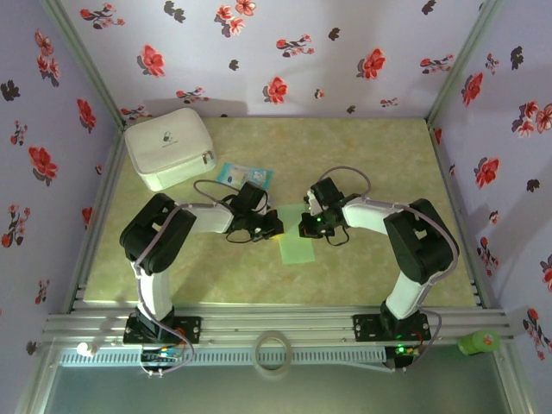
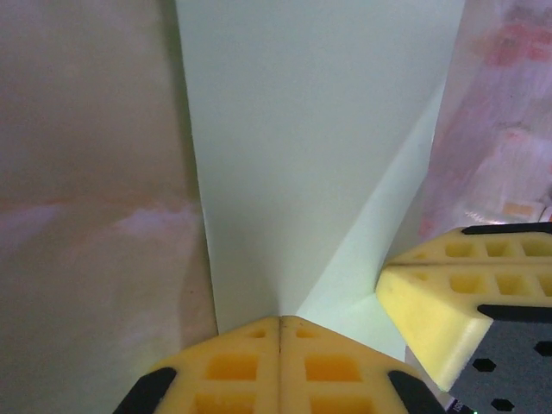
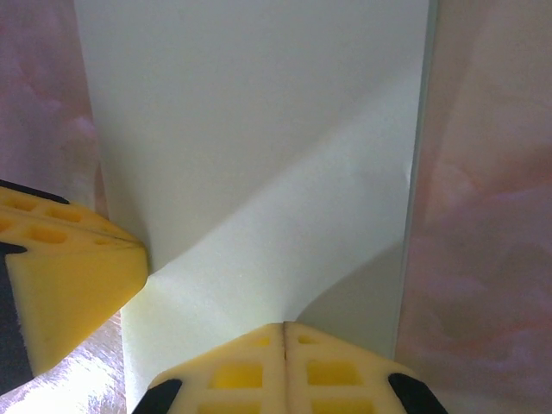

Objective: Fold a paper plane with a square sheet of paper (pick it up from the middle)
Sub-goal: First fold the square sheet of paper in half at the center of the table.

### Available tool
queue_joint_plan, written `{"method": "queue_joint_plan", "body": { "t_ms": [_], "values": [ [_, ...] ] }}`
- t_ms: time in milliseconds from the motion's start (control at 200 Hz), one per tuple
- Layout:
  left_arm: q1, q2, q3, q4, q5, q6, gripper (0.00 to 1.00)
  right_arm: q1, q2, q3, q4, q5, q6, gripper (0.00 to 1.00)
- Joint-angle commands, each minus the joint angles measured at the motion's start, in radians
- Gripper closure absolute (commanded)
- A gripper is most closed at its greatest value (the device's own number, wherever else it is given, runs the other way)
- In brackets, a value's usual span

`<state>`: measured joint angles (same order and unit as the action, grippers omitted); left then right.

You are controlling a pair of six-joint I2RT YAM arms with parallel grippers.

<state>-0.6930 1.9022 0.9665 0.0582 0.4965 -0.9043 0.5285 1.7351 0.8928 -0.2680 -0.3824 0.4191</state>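
While both arms reach inward over the table (image 1: 388, 155), I see the square sheet of paper (image 1: 297, 244) lying near its middle, creased down to a narrow pale green strip. About midway along the strip, at its left side, the left gripper (image 2: 280, 332) has its yellow pads pressed together with no gap, right where a diagonal shadow edge starts. The right gripper (image 3: 283, 336) is closed the same way just beside it, at the strip's right side. I cannot tell whether either one pinches the paper or merely presses on it. Farther back on the left sit a white pouch (image 1: 169, 148) and a blue-and-white packet (image 1: 244, 176), both apart from the paper.
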Motion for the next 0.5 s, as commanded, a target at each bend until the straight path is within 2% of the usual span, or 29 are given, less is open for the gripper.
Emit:
{"method": "queue_joint_plan", "body": {
  "t_ms": [0,185,495],
  "values": [
    [0.005,-0.014,0.006,-0.136,-0.063,0.082,0.97,-0.003,0.049,-0.055,-0.151,0.146,0.004,1.00],
    [0.003,-0.096,0.054,-0.162,-0.039,0.070,0.95,-0.004,0.048,-0.055,-0.153,0.149,0.003,1.00],
    [-0.050,-0.082,-0.023,0.036,0.037,-0.073,0.95,-0.004,0.045,-0.057,-0.151,0.154,0.005,1.00]
  ]
}}
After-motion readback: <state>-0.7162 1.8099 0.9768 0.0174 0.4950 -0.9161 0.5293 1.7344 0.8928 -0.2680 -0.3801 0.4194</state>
